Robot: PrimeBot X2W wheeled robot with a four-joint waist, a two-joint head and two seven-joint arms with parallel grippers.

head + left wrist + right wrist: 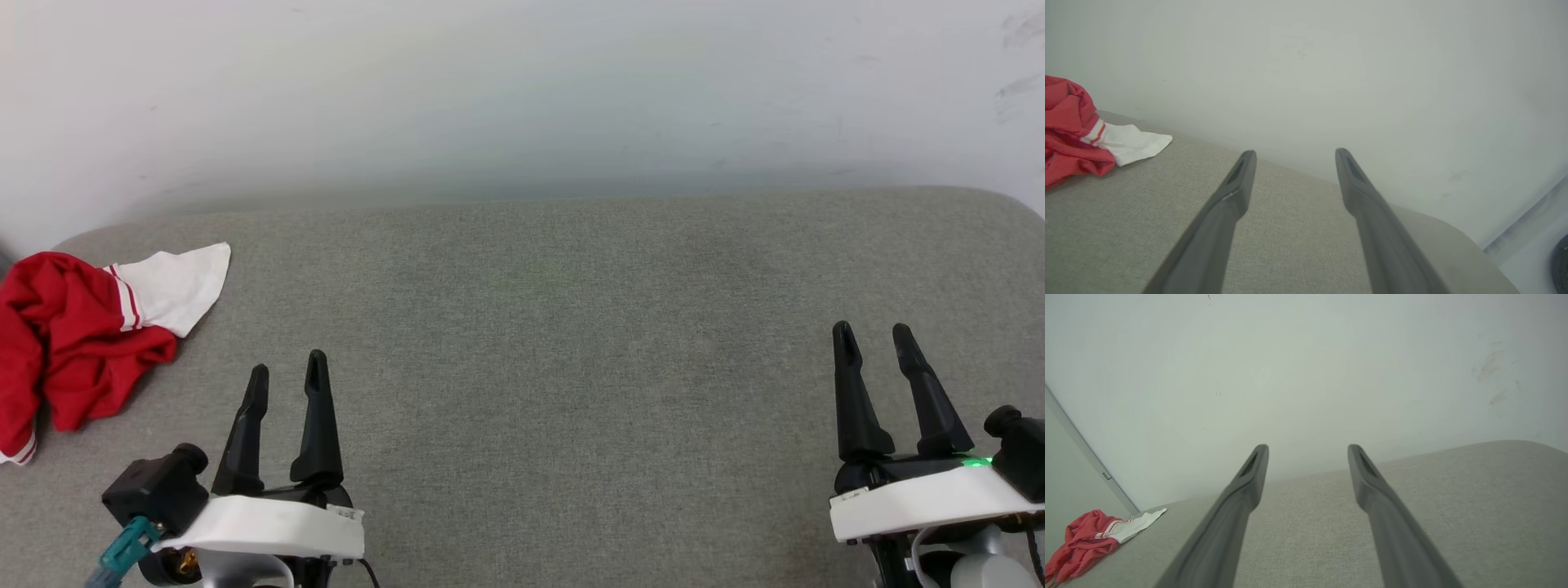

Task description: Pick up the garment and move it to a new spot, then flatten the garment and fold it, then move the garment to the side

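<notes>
The garment (69, 335) lies crumpled at the far left of the grey fabric surface (571, 327), red with one white sleeve and striped trim spread toward the back. It also shows at the left edge of the left wrist view as the garment (1069, 130) and small at the lower left of the right wrist view as the garment (1090, 539). My left gripper (287, 367) stands open and empty near the front, to the right of the garment and apart from it. Far to the right, my right gripper (873, 335) is open and empty too.
A pale wall (522, 98) rises directly behind the grey surface. The surface has rounded back corners at left and right. A wide stretch of bare fabric lies between the two grippers.
</notes>
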